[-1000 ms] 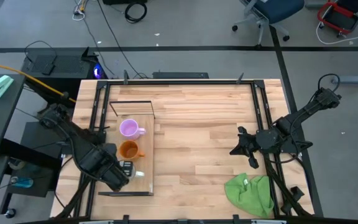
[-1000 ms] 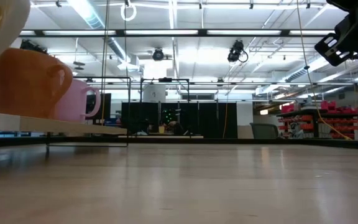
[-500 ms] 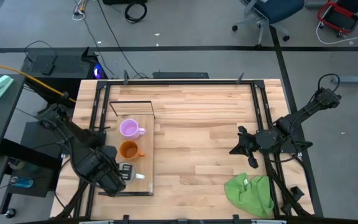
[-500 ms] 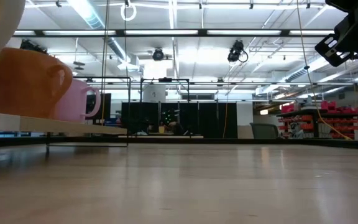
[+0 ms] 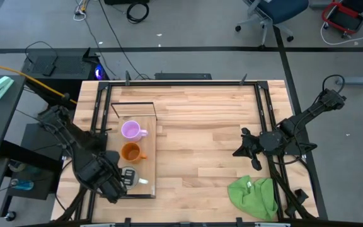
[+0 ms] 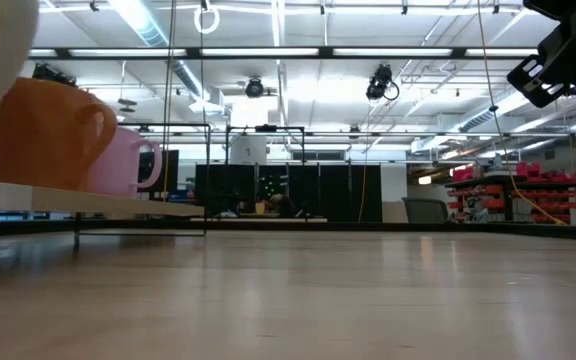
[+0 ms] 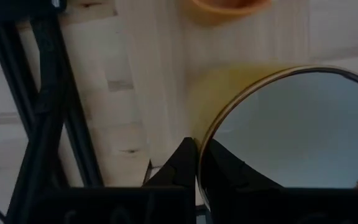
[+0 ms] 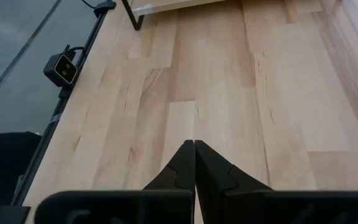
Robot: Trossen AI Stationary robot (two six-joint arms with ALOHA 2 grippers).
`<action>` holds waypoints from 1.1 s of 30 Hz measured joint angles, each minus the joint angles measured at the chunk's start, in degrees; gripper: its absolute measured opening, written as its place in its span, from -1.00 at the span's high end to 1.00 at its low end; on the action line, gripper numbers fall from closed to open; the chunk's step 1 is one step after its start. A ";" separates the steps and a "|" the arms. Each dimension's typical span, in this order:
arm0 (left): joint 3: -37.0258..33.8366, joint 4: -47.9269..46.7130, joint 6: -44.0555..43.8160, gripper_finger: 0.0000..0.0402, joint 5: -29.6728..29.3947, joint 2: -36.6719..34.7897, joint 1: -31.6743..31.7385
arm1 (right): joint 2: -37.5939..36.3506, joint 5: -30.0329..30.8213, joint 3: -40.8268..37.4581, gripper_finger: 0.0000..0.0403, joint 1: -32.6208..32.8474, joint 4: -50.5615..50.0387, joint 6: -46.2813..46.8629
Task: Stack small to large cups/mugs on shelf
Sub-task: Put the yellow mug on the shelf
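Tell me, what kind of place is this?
Probably a robotics lab or workshop hall: two arms mounted at a butcher-block table, an office chair on the bare floor, and strip lights over equipment racks behind.

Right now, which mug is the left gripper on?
The white mug, at the shelf's near end; the left gripper pinches its rim. Orange and purple stand free.

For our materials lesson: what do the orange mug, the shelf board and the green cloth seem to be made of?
Orange mug: probably glazed ceramic; smooth with soft highlights.
Shelf board: light wood, matte, with faint grain; thin black frame, likely metal wire.
Green cloth: soft fabric, crumpled into folds.
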 joint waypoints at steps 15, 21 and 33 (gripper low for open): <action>0.02 0.41 -0.37 0.91 1.47 1.85 -0.07 | 0.00 -0.02 0.00 0.96 0.00 -0.31 0.88; 0.02 0.39 -0.35 0.91 1.57 1.85 0.04 | 0.00 0.00 0.00 0.96 0.00 -0.37 0.88; 0.02 0.92 -0.04 0.91 0.74 2.40 0.04 | 0.00 -0.02 0.00 0.96 0.00 -0.46 0.88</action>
